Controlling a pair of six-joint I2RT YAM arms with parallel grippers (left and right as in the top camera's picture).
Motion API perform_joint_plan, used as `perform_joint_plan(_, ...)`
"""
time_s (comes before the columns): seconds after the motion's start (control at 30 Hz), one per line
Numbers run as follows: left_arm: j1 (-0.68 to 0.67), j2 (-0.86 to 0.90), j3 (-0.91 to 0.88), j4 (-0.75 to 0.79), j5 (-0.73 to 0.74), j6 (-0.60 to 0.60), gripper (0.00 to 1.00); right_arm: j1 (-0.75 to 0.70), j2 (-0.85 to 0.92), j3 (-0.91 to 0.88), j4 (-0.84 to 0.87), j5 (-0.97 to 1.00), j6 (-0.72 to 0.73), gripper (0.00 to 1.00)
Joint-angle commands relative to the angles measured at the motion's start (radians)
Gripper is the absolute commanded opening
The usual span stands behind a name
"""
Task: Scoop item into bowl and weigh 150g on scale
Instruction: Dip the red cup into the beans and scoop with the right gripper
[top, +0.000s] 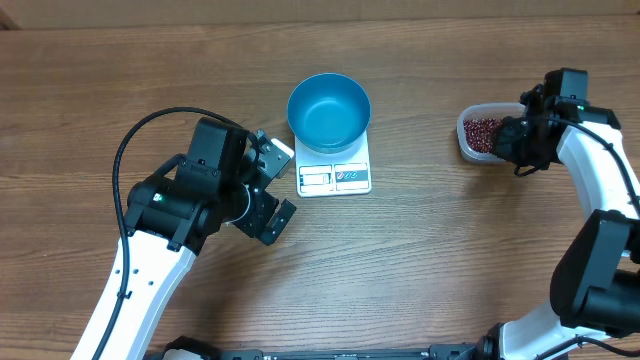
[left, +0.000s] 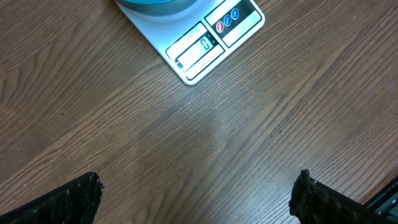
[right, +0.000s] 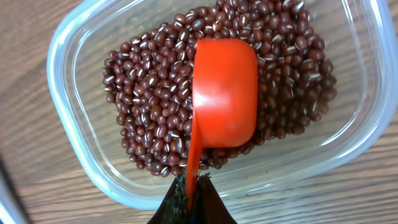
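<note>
Gripping orange scoop (right: 224, 93) handle, our right tool (right: 189, 199) clenched, cup over beans (right: 143, 112) in clear tub (right: 74, 50) near bench (top: 420, 280) right edge; our left tool (left: 196, 190) released, beside scale (top: 335, 178) carrying bowl (top: 329, 110).

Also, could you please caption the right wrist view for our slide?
Right claw holds an orange scoop on beans in a clear tub.
</note>
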Motion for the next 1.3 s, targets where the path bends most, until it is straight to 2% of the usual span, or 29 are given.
perform_joint_plan(0.0, 0.004, -0.001, 0.025, 0.001, 0.001, 0.022, 1.0, -0.002, 0.008, 0.022, -0.005, -0.089, 0.1, 0.04)
perform_joint_plan(0.43, 0.004, -0.001, 0.025, 0.001, 0.001, 0.022, 1.0, -0.003, 0.008, 0.021, 0.005, -0.085, 0.283, 0.04)
perform_joint_plan(0.97, 0.004, -0.001, 0.025, 0.001, 0.001, 0.022, 0.99, -0.008, 0.008, 0.02, 0.011, -0.082, 0.444, 0.04)
perform_joint_plan(1.27, 0.004, -0.001, 0.025, 0.001, 0.001, 0.022, 1.0, -0.008, 0.008, 0.02, -0.003, -0.083, 0.447, 0.03)
